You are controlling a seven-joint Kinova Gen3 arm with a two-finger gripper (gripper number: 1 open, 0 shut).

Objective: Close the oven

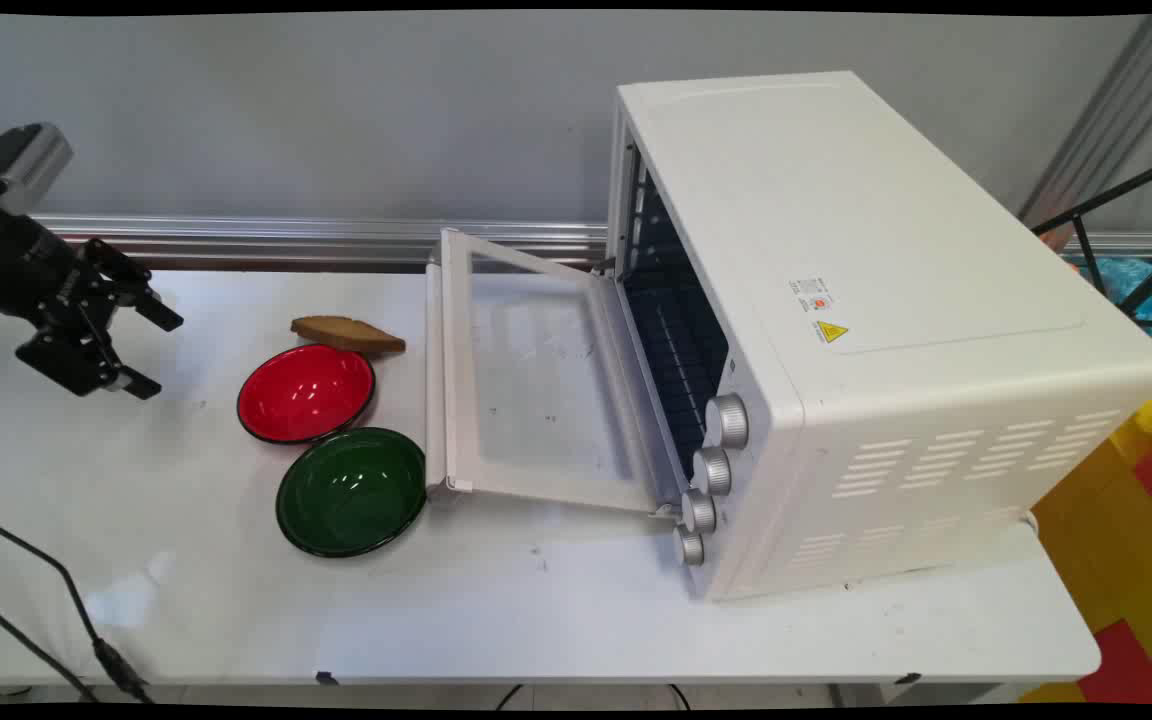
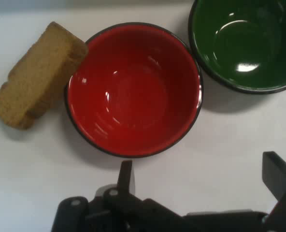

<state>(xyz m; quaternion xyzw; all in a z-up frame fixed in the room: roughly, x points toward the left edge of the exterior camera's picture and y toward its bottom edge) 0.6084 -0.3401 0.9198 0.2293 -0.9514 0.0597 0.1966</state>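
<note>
the end effector (image 1: 151,350) hangs above the left part of the desk (image 1: 236,600), its black fingers spread apart with nothing between them. in the hand view the end effector (image 2: 203,176) shows its two fingers (image 2: 127,175) rising from the bottom edge, wide apart, over bare desk (image 2: 230,140) just short of the red bowl (image 2: 133,89). black cables (image 1: 46,600) trail over the desk's near left corner.

to the right of the end effector, well apart from it, lies a slice of brown bread (image 1: 346,334), flat on the desk at the far side of the red bowl (image 1: 306,393). in the hand view the bread (image 2: 36,82) touches the red bowl's rim or slightly overlaps it. the red bowl stands upright and is empty. the green bowl (image 1: 351,490) sits just beside it, nearer the camera and slightly to the right; the two rims look close to touching, and the hand view shows the green bowl (image 2: 244,43) also empty.

just right of the bowls is the open door (image 1: 526,390) of a white oven (image 1: 866,330), folded down level over the desk, its handle edge close beside the green bowl. the oven's dark inside shows a wire rack (image 1: 681,350). four silver knobs (image 1: 711,470) run down its front beside the opening.
</note>
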